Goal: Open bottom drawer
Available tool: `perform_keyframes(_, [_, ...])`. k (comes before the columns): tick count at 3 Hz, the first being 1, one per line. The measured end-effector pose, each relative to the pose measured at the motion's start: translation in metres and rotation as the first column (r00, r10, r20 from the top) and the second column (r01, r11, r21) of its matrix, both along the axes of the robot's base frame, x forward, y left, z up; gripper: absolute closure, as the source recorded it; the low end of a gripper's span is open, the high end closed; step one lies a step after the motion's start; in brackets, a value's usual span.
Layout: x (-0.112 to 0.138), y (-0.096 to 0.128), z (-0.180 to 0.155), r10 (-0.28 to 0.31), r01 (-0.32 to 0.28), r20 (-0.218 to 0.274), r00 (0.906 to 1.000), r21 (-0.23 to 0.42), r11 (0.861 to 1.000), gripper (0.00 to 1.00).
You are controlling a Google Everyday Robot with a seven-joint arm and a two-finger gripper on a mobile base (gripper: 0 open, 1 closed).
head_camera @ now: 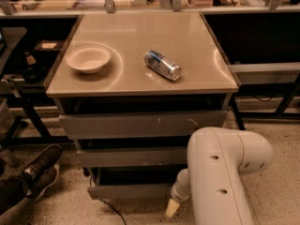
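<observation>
While the bottom drawer (pixel 131 191), a plain grey drawer with a flat front and no handle, sits lowest of the three grey fronts and close to the floor, the gripper (pixel 172 209) hangs low down just beside its right end. Only a small cream bit of the gripper pokes out past the fat white robot arm (pixel 220 172), so I cannot tell how wide it is, but it does not have hold of anything. I think the job is at the pulling step: the drawer is partly open, with a dark gap above its front. The next move likely calls for pulling the drawer further straight out and level, away from the cabinet. The arm hides the drawer's right corner, so I cannot see if the gripper touches it. Above it are the middle grey front (pixel 133 157) and the widest grey front (pixel 140 124), which has small white scratch marks. The shiny beige cabinet top (pixel 136 29) holds a round white bowl (pixel 88 58) on the left, standing upright, and a dented silver and blue can (pixel 162 65) lying on its side near the middle, well apart from the bowl. A hard pull could shake the cabinet and roll the can. The pale speckled floor (pixel 276 191) has a thin black cable (pixel 111 210) near the drawer and dark shoes (pixel 40 168) on the left. Black-framed tables (pixel 28 111) stand on both sides.
</observation>
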State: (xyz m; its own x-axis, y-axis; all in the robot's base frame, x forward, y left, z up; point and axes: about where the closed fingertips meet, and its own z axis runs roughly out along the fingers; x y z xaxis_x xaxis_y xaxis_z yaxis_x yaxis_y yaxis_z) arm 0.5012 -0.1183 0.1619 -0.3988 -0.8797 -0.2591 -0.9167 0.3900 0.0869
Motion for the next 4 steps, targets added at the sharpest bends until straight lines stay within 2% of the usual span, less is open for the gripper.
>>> perform_keyframes(1, [0.000, 0.000, 0.000, 0.000, 0.000, 0.000, 1.0000, 0.000, 1.000, 0.00])
perform_keyframes(2, [-0.041, -0.017, 0.011, -0.043, 0.041, -0.083, 0.9956, -0.026, 0.999, 0.00])
perform_keyframes(3, [-0.082, -0.036, 0.027, -0.099, 0.088, -0.177, 0.9793, -0.068, 0.994, 0.00])
perform_keyframes(4, [-0.080, -0.032, 0.017, -0.090, 0.080, -0.180, 0.9795, -0.060, 0.995, 0.00])
